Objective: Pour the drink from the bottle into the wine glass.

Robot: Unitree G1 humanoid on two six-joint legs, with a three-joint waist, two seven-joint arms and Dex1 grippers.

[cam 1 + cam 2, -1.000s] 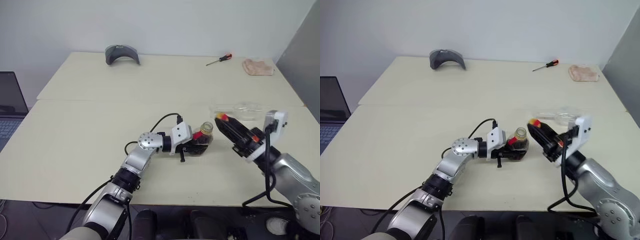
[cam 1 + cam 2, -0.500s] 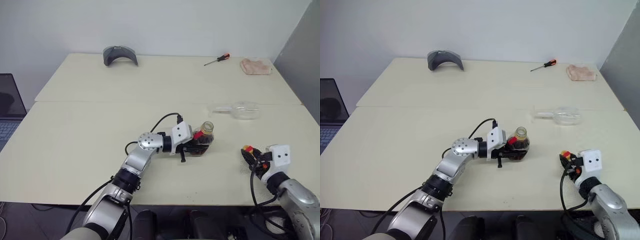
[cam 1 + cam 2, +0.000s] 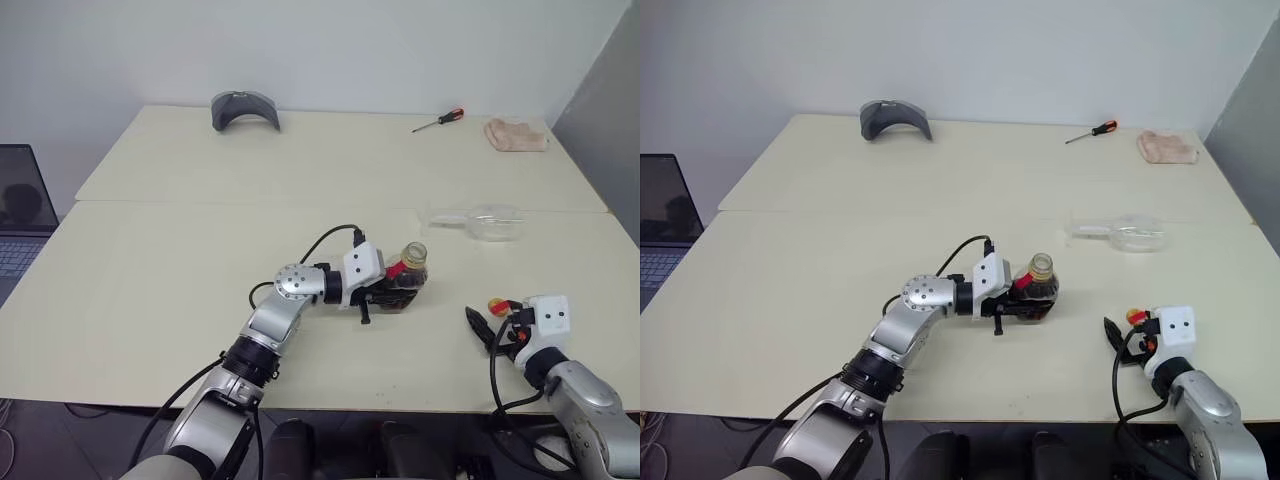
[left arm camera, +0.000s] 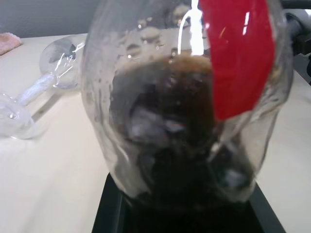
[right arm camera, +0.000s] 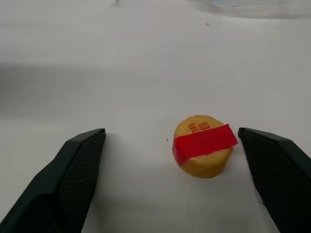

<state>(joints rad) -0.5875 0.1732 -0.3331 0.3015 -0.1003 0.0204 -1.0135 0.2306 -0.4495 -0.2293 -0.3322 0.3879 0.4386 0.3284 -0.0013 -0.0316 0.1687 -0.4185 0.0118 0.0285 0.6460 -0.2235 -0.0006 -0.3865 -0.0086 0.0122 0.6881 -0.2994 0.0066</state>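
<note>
The bottle [image 3: 408, 277] is small, clear and bulbous, with a red strip at its neck. It sits low over the table's middle, its uncapped mouth facing up. The drink [image 4: 180, 145] inside is dark brown. My left gripper [image 3: 392, 297] is shut on the bottle's lower body. The wine glass [image 3: 482, 221] lies on its side on the table to the back right, also seen past the bottle as the wine glass [image 4: 53, 73]. My right gripper [image 5: 170, 133] rests open at the front right. A yellow cap [image 5: 204, 145] with red tape lies on the table between its fingers, touching neither.
A grey curved object [image 3: 244, 108] lies at the far left of the table. A screwdriver [image 3: 438, 119] and a pinkish cloth [image 3: 515, 134] lie at the far right. A laptop [image 3: 20, 215] stands off the left edge. A seam [image 3: 250, 203] runs across the tabletop.
My right gripper came down to the table at the front right and opened, leaving the yellow cap on the surface. The left arm and bottle stayed still.
</note>
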